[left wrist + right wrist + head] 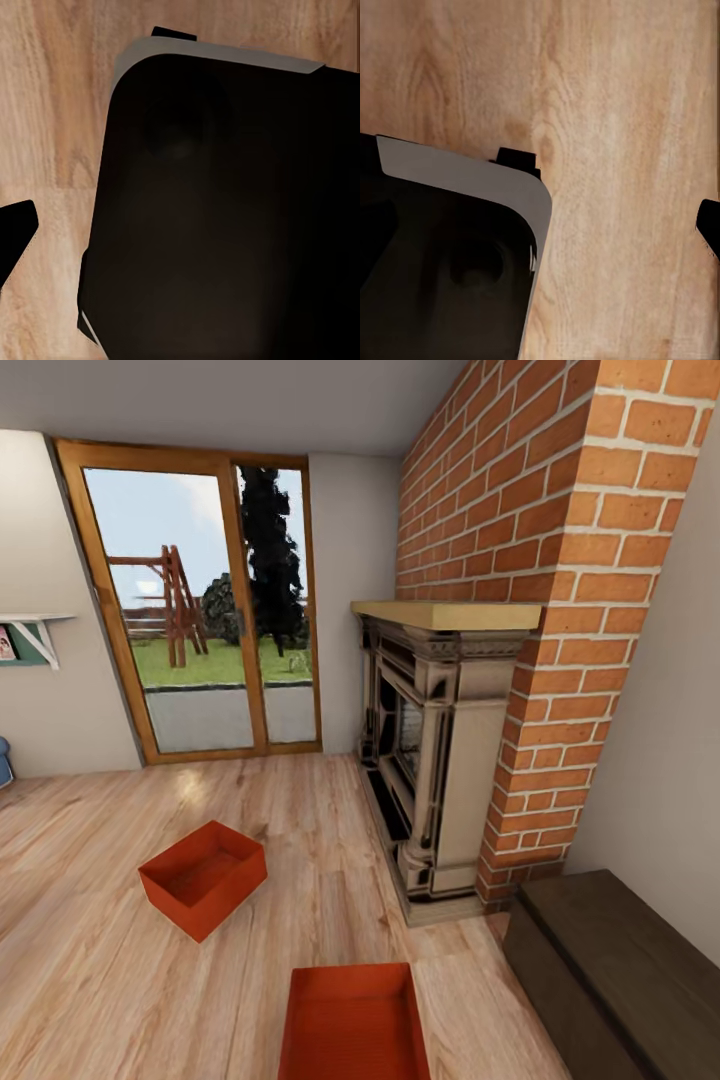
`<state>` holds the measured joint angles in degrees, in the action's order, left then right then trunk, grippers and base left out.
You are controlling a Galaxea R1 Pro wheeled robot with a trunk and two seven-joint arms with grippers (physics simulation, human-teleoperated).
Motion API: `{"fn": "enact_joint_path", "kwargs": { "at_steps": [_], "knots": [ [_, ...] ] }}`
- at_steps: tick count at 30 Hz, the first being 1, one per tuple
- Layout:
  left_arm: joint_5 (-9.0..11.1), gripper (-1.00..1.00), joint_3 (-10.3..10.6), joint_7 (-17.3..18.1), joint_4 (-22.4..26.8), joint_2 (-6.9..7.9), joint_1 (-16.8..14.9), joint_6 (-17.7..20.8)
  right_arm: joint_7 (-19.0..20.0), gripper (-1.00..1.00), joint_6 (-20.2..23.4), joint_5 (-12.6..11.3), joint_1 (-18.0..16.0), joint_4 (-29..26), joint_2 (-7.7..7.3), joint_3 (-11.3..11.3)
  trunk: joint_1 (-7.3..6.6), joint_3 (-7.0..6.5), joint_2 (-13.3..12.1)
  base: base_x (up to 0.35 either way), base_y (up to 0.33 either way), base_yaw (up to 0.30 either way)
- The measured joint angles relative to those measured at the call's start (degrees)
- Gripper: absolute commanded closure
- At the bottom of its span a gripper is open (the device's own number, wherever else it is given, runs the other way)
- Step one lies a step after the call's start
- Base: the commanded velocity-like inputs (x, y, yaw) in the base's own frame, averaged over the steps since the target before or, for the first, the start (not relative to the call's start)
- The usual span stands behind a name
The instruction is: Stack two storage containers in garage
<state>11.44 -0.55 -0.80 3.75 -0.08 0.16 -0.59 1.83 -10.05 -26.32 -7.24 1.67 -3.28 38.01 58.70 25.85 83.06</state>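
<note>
A living room seen from the robot's head camera, looking forward and down. 2 orange-red storage containers sit on the light wood-plank floor (120, 960), both open-topped and empty. The far container (203, 878) rests to the left of centre, turned at an angle so 1 corner points toward the camera; its thin straight walls and flat bottom are plain to see. The near container (355, 1022) lies at the bottom edge of the view, squared to the camera and partly cut off, with a finely ribbed bottom. The 2 are near each other but apart, and neither has been lifted, so the carrying job looks not yet begun; the near one is probably the easier first pick, judging by its position directly ahead. To the right stands a red-brick fireplace (560, 560) with a carved pale surround (440, 760) and a wooden mantel, and a long dark low bench (620, 970) runs along the right wall. A wood-framed glass door (200, 610) at the back shows grass and a swing frame outside. Both wrist cameras look down on wood planks with a dark rounded robot part (225, 217) in the way; the dark slivers at their edges are too little to tell how far either gripper is open or whether it grasps anything.
</note>
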Motion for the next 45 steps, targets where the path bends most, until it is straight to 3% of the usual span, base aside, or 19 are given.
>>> {"fn": "enact_joint_path", "kwargs": {
  "at_steps": [13,45],
  "knots": [
    [-0.05,-1.0,-0.04,0.01,0.14,0.0,-0.01,-0.05,-0.07,-1.0,-0.11,-0.01,0.0,0.0,0.01,0.0,0.03,0.0,0.0,0.03,0.0,0.155],
    [-0.05,-1.0,-0.04,0.01,0.14,0.0,-0.02,-0.04,0.0,-1.0,-0.26,0.09,0.0,0.0,0.05,0.05,0.03,0.0,0.0,0.0,-0.04,0.003]
  ]
}}
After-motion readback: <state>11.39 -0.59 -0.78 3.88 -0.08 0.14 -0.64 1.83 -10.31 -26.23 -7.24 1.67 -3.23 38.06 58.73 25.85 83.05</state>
